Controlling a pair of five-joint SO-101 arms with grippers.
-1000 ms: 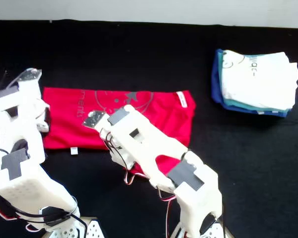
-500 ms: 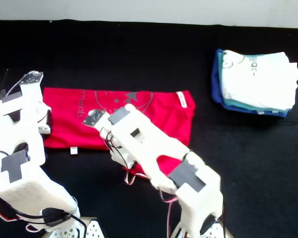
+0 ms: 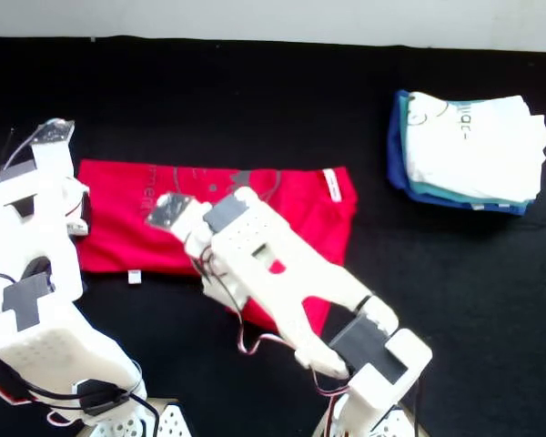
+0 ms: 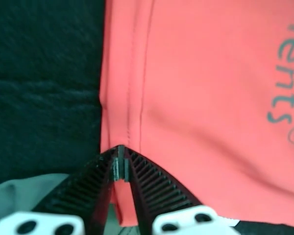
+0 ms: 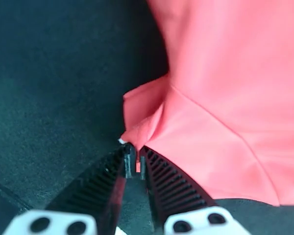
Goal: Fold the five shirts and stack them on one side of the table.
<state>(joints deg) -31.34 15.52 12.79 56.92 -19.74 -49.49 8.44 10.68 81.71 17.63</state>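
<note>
A neat stack of folded shirts (image 3: 469, 150), white over teal and blue layers, sits near the right edge of the black, felt-like surface (image 3: 255, 109). One soft, smooth red shirt (image 3: 118, 218) lies as a long band toward the left edge, seemingly half folded. The left gripper (image 4: 118, 166) has its fingers clenched on the hem. The right gripper (image 5: 134, 164) pinches a puckered corner.
</note>
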